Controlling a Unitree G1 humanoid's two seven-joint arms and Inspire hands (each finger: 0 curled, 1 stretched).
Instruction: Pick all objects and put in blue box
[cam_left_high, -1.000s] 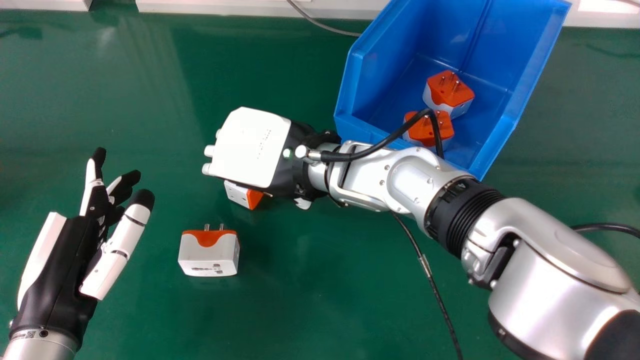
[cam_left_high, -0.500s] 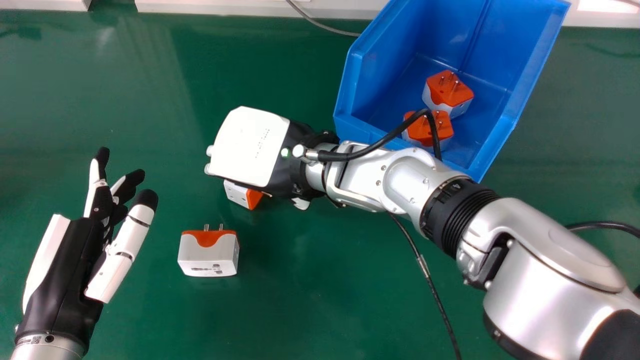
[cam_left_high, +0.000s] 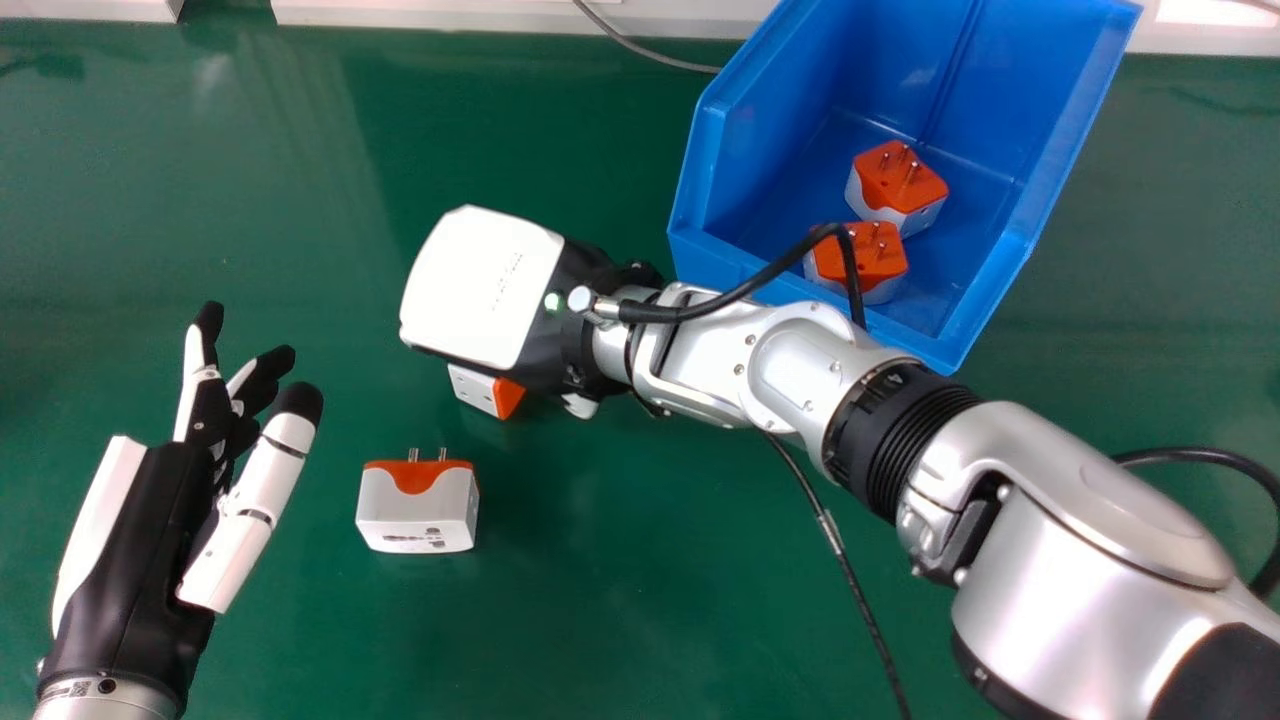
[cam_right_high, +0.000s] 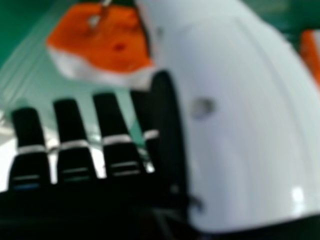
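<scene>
The right arm (cam_left_high: 1090, 540) had shifted slightly left over the last second, its cable (cam_left_high: 740, 290) drifting with it. The blue box (cam_left_high: 745, 150) had stayed at the far right, with the farther boxed adaptor (cam_left_high: 900, 185) and the nearer boxed adaptor (cam_left_high: 875, 258) settled inside. The left hand (cam_left_high: 130, 550), at the near left, had edged a little rightward, its fingers loose and empty. The right hand (cam_left_high: 480, 290) had crept left, and the knuckles seen past its left edge had slipped under, which suggested that it was lining up a grasp. The half-covered adaptor (cam_left_high: 475, 388) beneath it had not budged; the uncovered adaptor (cam_left_high: 418, 510), nearer and to the left, lay where it had been. So two were in and two remained on the table; no pick had visibly happened.

The back of the right hand hid its fingers from the head view, along with part of the adaptor below. In the right hand view, the fingers (cam_right_high: 75, 150) looked unclenched, with an orange-topped adaptor (cam_right_high: 107, 42) just beyond their tips, partly masked by the thumb (cam_right_high: 235, 110); firm contact could not be made out. Another orange piece (cam_right_high: 310, 52) was cut off at the edge, too partial to match with certainty.
</scene>
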